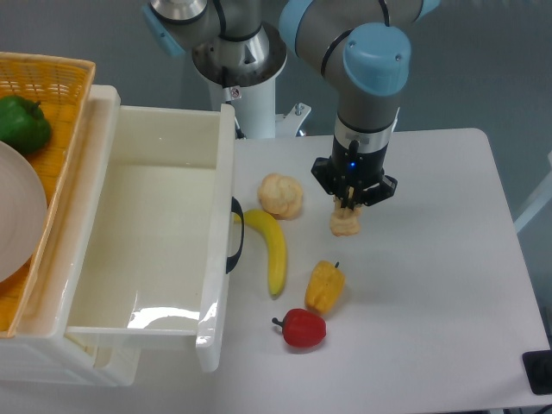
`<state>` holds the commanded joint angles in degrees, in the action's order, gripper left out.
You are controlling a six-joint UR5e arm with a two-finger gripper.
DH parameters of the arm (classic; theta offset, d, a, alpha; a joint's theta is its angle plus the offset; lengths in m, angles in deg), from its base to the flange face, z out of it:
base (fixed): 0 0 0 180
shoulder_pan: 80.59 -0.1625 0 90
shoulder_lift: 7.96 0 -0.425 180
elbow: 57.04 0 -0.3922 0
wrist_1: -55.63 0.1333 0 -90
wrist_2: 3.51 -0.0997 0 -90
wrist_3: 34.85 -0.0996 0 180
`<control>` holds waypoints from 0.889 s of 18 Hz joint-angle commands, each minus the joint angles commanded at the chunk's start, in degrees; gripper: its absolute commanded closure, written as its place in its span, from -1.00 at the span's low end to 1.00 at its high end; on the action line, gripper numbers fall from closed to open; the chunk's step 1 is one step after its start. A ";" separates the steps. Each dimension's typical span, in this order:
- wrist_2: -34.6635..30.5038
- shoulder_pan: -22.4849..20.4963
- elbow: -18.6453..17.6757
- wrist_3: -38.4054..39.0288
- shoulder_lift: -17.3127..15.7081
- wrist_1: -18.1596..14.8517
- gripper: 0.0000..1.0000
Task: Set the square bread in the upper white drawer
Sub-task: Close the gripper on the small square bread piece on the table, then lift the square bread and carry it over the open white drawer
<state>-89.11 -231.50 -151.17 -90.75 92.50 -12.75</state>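
Item in progress: we record our gripper pinching the top of the square bread near the table's far edge, well apart from the upper white drawer, so carry and release remain.

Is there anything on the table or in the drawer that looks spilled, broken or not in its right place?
Nothing stands out. The upper white drawer is pulled open with nothing visible inside, the fruit and bun lie whole on the table, and the claw is at the square bread.
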 joint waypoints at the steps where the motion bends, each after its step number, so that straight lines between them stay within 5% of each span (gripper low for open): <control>1: 0.17 -0.18 0.78 0.44 0.09 -0.09 0.69; 9: -0.17 -0.79 2.99 7.99 0.09 -1.49 0.69; 16: 0.70 -0.09 5.01 19.25 -3.51 -2.20 0.69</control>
<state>-88.41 -231.59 -146.16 -71.51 89.00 -14.94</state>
